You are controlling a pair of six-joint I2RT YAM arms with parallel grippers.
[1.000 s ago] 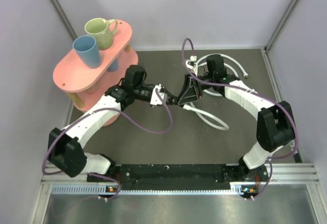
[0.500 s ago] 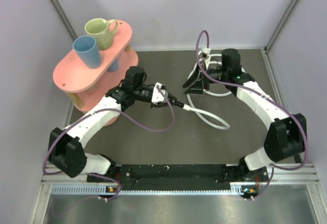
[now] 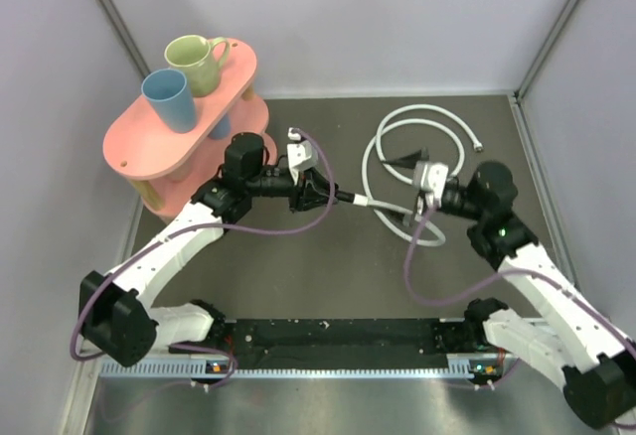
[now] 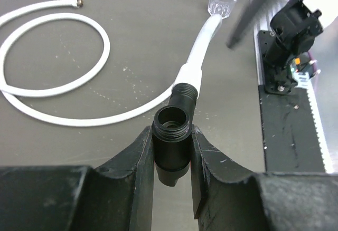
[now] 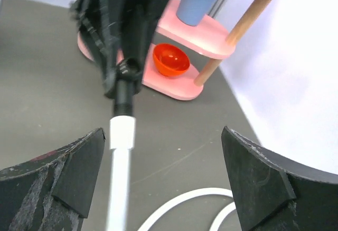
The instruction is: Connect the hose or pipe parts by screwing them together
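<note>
My left gripper [image 3: 333, 196] is shut on the black T-shaped connector [image 4: 171, 138], which stands upright between its fingers [image 4: 138, 173] with the open threaded mouth facing up. The white hose's end nut [image 4: 189, 76] sits on the connector's side port, and some thread shows there. From there the hose [image 3: 417, 117] runs right and lies coiled on the table, its silvery end fitting [image 3: 479, 145] at the far right. My right gripper [image 5: 163, 183] is wide open and holds nothing. It faces the nut [image 5: 122, 132] from a short distance to the right.
A pink two-level rack [image 3: 189, 107] stands at the back left with a green mug [image 3: 195, 63] and a blue cup [image 3: 169, 99] on top and a red bowl [image 5: 170, 60] on its lower level. Grey walls close in the table's sides.
My right gripper has opened, let go of the hose end, and drawn back to the right and up. My left arm has turned and shifted slightly left, still gripping the connector.
</note>
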